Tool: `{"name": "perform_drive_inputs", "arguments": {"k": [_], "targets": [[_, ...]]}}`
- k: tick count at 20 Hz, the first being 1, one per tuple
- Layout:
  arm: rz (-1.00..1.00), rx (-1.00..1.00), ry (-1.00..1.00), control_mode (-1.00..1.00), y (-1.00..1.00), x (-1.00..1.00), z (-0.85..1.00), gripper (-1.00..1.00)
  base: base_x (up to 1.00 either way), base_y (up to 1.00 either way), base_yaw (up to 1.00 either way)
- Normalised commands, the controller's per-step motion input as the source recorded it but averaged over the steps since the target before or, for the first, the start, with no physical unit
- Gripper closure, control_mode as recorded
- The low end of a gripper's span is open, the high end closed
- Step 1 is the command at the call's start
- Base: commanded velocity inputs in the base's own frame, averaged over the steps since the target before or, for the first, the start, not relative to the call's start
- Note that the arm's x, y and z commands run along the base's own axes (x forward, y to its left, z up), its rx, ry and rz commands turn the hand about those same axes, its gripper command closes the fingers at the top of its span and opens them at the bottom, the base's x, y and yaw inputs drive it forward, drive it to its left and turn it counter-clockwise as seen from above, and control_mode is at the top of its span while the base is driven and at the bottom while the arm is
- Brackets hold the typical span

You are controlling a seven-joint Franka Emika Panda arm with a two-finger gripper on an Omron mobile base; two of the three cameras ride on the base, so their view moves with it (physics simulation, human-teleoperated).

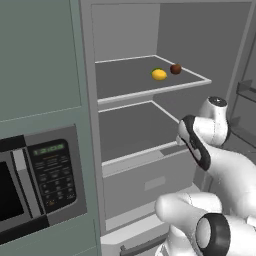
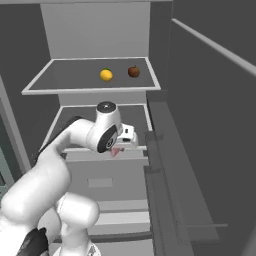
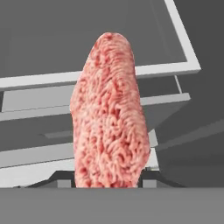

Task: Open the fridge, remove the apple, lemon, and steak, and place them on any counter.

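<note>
open fridge [image 1: 150, 125], lemon [image 1: 159, 74] beside apple [image 1: 175, 69]

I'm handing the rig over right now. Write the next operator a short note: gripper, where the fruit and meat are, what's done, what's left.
Gripper: shut on the steak, held in front of the open fridge, at its lower shelf.
Lemon and apple: side by side on the upper shelf, apart, untouched.
Done: fridge door open, steak picked up.
Left: set the steak on a counter, then fetch the lemon and apple and put them there too.
</note>
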Motion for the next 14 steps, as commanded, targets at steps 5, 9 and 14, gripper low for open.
{"name": "perform_drive_inputs", "arguments": {"k": [5,9,14], "targets": [[0.04,0.0,-0.05,-1.0,0.15,-1.0,1.0,1.0,0.0,0.0,0.0],[0.0,0.0,0.0,-1.0,0.31,-1.0,1.0,1.0,0.0,0.0,0.0],[0.0,0.0,0.0,-1.0,0.32,-1.0,1.0,1.0,0.0,0.0,0.0]]}}
